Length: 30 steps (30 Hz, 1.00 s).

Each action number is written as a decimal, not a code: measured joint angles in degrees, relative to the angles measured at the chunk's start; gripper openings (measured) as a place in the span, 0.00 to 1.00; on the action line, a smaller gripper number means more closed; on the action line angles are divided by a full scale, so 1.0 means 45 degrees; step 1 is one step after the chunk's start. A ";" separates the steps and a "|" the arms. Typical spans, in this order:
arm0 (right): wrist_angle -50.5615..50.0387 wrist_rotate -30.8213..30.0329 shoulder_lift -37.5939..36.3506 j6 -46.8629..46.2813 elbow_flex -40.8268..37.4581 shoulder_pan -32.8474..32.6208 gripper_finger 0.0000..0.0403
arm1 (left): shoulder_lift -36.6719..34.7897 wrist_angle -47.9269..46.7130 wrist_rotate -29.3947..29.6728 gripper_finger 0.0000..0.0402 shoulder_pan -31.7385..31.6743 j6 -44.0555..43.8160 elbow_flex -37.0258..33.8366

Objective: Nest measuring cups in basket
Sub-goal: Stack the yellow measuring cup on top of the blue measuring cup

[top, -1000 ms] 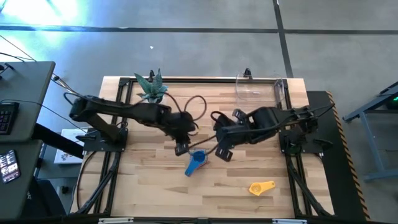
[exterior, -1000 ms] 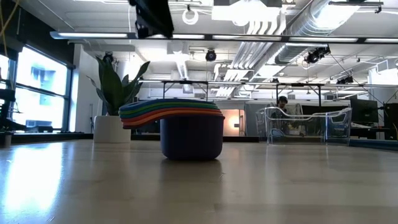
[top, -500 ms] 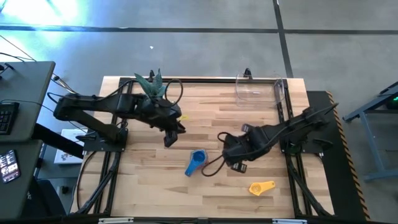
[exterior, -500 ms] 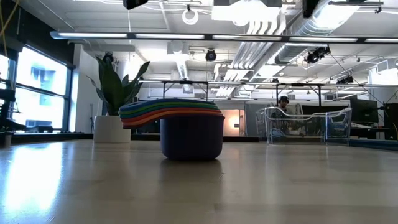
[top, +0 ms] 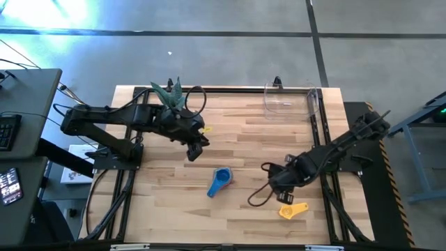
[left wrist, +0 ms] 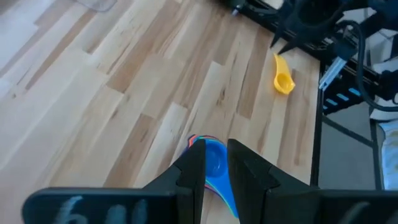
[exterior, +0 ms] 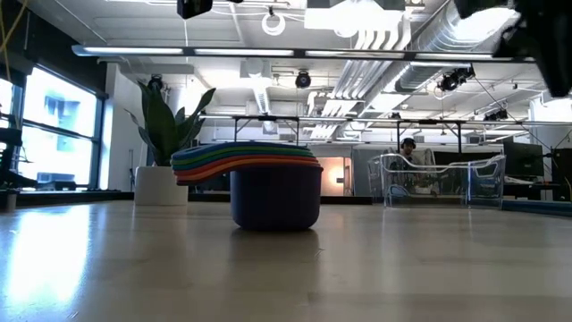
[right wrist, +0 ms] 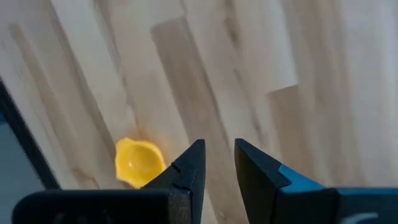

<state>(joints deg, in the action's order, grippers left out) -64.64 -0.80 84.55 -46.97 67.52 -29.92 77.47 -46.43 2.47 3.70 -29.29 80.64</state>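
My right claw (right wrist: 214, 165) hangs over the front right part of the tabletop (top: 244, 132), fingers a narrow gap apart, nothing between them. The yellow cup (right wrist: 139, 163) sits just off to one side of my fingertips in the right wrist view, bowl up, alone on the wood. From above, the same yellow cup (top: 293, 210) lies just in front of the claw (top: 281, 187), handle pointing toward the right edge.

Left claw (left wrist: 216, 163) waits over the middle-left of the tabletop near the plant (top: 169, 96), fingers nearly closed and empty. Seen from above it (top: 194, 148) is apart from everything.

The nested stack (top: 219, 181) stands mid-tabletop, well apart from the yellow cup. Blue shows on top; the low view shows a purple bowl (exterior: 276, 198) at the bottom with coloured handles fanned above. The basket (top: 291, 97) is at the far right corner, well apart from both, and looks empty.

Handling judgement: the yellow cup is thin hard plastic, light, stiff, probably slick. It may skate on the wood if nudged sideways. The bowl looks wide for my present gap, so I would open more and pinch across the rim wall, or take the flat handle by its edges. The stack should lift as one only if gripped by the outermost bowl; the inner ones could slip loose.
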 joint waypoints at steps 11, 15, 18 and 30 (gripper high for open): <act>0.3508 0.1484 -0.0294 -0.0223 -0.2803 -0.1488 0.25 | 0.0009 -0.0016 0.0739 0.14 0.0000 -0.1621 0.0000; 0.4457 0.1686 -0.0294 -0.0125 -0.3485 -0.2052 0.32 | 0.0009 -0.0009 0.0956 0.14 0.0005 -0.2138 0.0000; 0.4950 0.1615 -0.0294 0.0313 -0.3973 -0.2436 0.35 | 0.0037 0.0001 0.0992 0.14 0.0005 -0.2414 0.0000; 0.7600 0.1506 -0.0290 0.0446 -0.5629 -0.2947 0.36 | 0.0419 -0.0024 0.1028 0.14 0.0015 -0.2810 -0.0001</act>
<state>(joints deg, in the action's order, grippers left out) -30.44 5.97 83.24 -44.96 42.19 -43.18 79.36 -46.54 7.09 3.77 -41.93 80.63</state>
